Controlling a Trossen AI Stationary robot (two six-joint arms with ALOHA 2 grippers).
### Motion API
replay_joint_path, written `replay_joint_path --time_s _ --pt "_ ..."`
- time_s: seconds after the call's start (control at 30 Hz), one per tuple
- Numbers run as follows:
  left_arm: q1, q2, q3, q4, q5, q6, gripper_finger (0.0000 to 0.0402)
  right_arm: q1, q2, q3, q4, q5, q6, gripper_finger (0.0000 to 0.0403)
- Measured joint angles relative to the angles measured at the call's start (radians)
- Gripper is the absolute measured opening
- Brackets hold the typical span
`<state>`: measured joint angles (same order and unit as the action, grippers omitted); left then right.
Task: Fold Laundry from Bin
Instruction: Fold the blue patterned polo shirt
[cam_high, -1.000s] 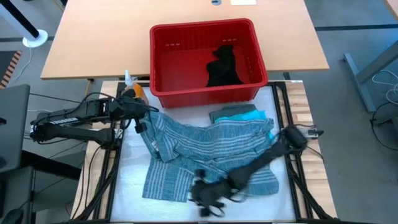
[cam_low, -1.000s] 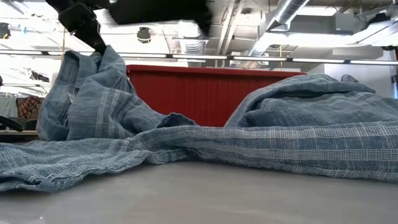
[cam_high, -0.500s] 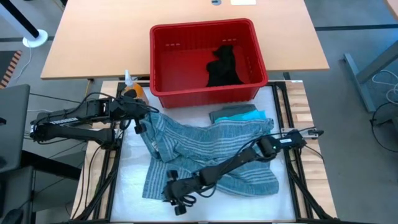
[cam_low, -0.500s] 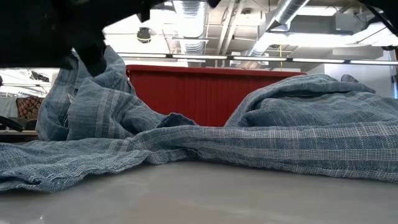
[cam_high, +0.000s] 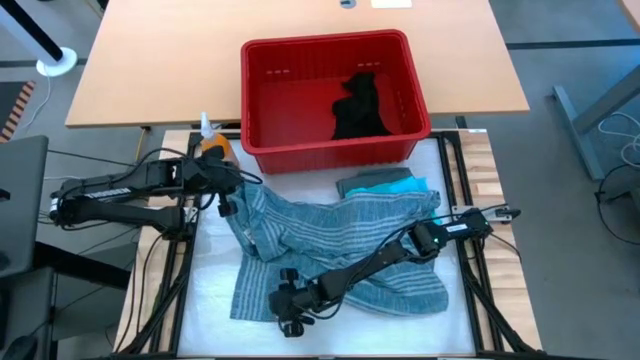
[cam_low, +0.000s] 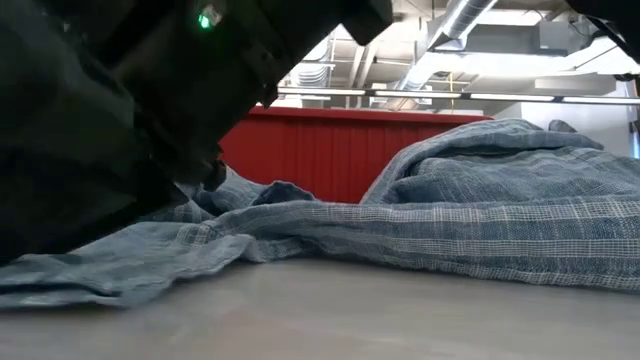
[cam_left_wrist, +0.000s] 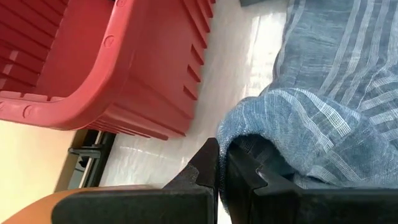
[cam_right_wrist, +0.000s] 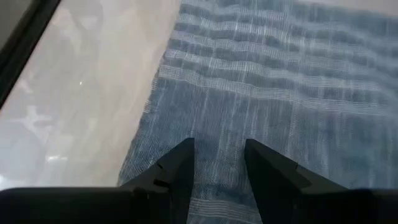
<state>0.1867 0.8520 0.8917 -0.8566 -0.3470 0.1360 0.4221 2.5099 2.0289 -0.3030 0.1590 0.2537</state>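
Note:
The blue-grey striped shirt lies spread and rumpled on the white table cover, in front of the red bin. A black garment lies inside the bin. A grey-green garment and a turquoise one lie folded beside the shirt's far right part. My left gripper is shut on the shirt's far-left end. My right gripper stands open, low over the shirt's near-left corner. My left gripper pinches a bunched fold of the shirt between its two fingers, at the shirt's far-left end. It comes slanting down from the table's left. The cloth rises to the fingers, and the rest of the shirt lies on the table. My right gripper has its fingertips over the shirt's near-left edge; whether they touch the cloth, I cannot tell.
An orange bottle with a white top stands left of the bin. Black rails run along both sides of the work area. Bare white cover lies to the left of the shirt's near corner.
My right gripper has moved toward the table's left edge along the shirt's near side, and down, until it is low over the shirt's near-left corner. In the low view it now hides the raised far-left part of the shirt.

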Motion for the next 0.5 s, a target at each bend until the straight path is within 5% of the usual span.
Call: replay_joint_path --time_s 0.5 --pt "0.000 -0.008 0.000 -0.005 -0.054 0.037 0.0000 0.130 -0.009 0.046 -0.040 -0.243 0.142 0.0043"
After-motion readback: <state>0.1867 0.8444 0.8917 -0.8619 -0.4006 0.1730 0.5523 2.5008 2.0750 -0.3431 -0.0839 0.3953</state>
